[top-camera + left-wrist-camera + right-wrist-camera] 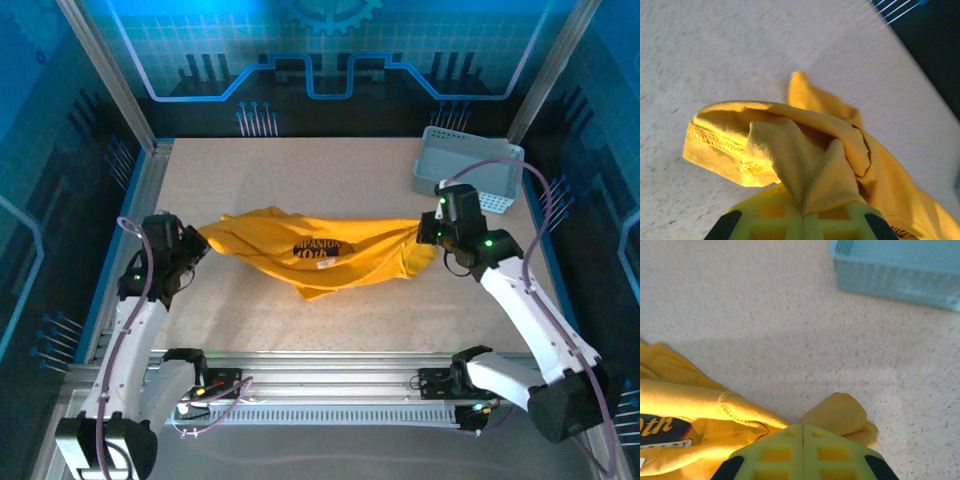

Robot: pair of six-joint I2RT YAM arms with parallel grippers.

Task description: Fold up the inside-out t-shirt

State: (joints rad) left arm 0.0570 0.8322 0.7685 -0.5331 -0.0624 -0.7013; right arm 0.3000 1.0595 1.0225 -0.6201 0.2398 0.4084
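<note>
Both our claws are clenched on cloth: the left gripper pinches one end of the inside-out t-shirt, and the right gripper pinches the other. The shirt stretches between them in a bunched, sagging band across the table, with the basket nearby. We judge that no fold is made yet, and the shirt needs spreading flat first.

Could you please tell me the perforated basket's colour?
The plastic basket is pale blue-grey; top external view.
</note>
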